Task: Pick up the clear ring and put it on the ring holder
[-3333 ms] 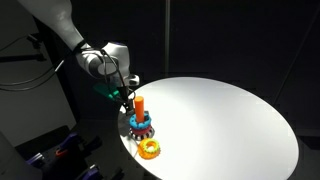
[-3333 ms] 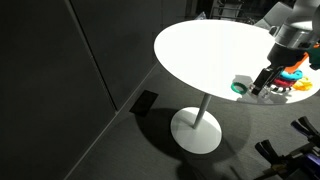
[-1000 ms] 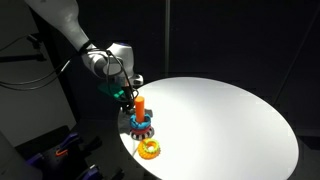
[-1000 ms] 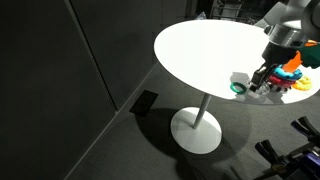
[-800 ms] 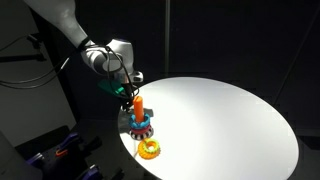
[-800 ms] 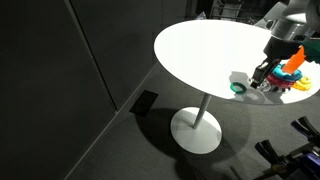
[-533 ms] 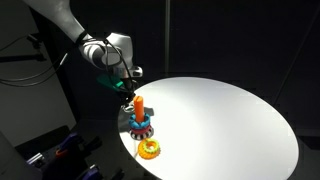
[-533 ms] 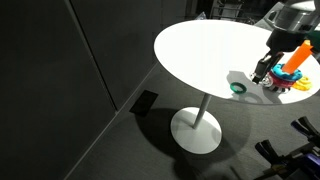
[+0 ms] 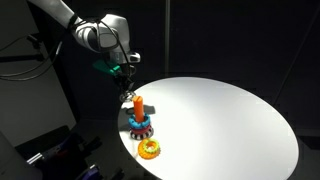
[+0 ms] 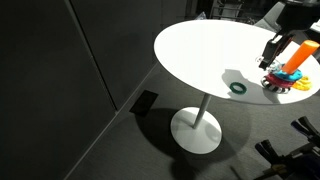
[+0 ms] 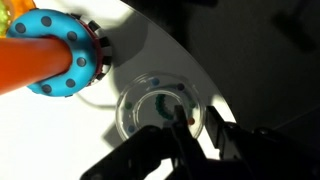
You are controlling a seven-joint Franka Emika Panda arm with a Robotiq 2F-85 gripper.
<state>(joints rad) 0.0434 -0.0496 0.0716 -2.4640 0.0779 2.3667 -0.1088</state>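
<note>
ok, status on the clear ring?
Pincer shut on clear ring, raised beside ring holder. Not on peg yet. Loose yellow ring by base, not blocking.

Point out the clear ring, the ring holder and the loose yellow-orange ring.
clear ring (image 11: 137, 100): wrist view, on its transparent rim.
ring holder (image 9: 138, 104): in an exterior view, on its upright orange peg.
yellow-orange ring (image 9: 144, 150): in an exterior view, on its band beside the hole.

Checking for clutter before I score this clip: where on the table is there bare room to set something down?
Most of the white table is bare: everything beyond the ring holder toward the opposite rim. Crowded is the one edge where ring holder, yellow ring and green ring lie, gripper above.
</note>
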